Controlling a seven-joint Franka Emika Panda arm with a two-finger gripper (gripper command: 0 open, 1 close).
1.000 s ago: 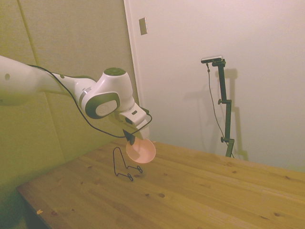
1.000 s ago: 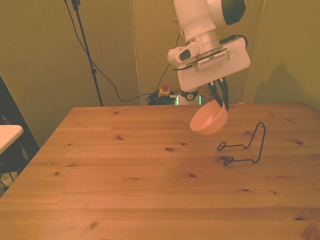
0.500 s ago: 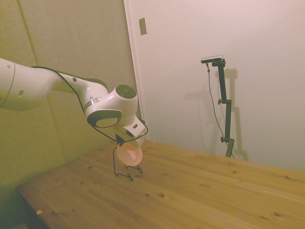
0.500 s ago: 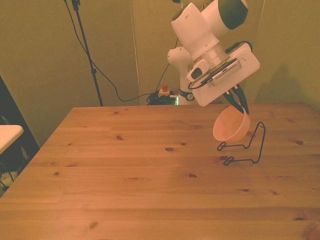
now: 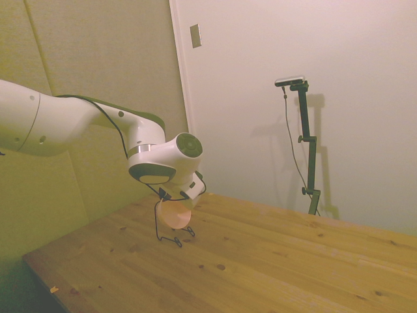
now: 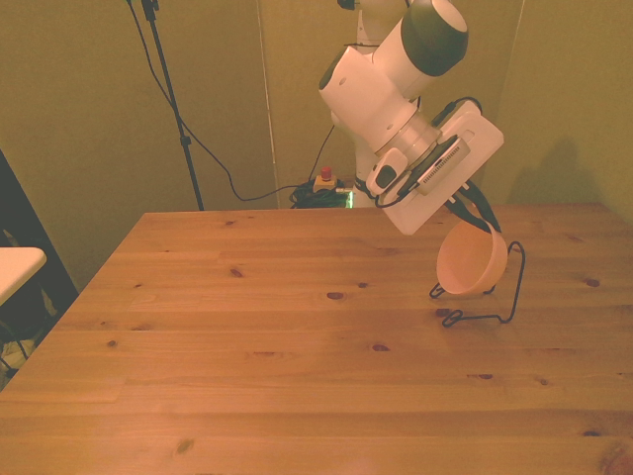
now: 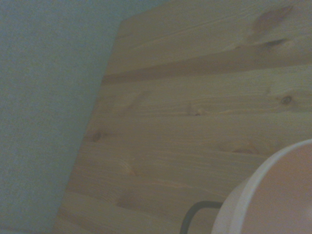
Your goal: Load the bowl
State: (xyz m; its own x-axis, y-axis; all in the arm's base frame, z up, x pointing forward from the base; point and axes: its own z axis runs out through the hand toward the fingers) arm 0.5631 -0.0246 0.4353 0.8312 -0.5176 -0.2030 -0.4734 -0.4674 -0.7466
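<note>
Wrist view: bowl [image 7: 273, 195] cut off at the frame corner, only part of the rim and wall visible, soft focus. Wire rack [image 7: 197, 210] is just a short dark curve, the rest hidden behind the bowl or out of frame. Side view: gripper [image 5: 174, 195] fingers mostly hidden under the wrist housing. Front view: bowl [image 6: 470, 263] covers part of the rack [image 6: 490, 293].

- No legible text, labels, brands, numbers or signs in the side, front or wrist views.
- Wrist housing of the arm [image 6: 435, 173]: small dark markings on its white face, too small to read.
- Pale plate on the wall [image 5: 195, 35]: blank as far as can be seen.
</note>
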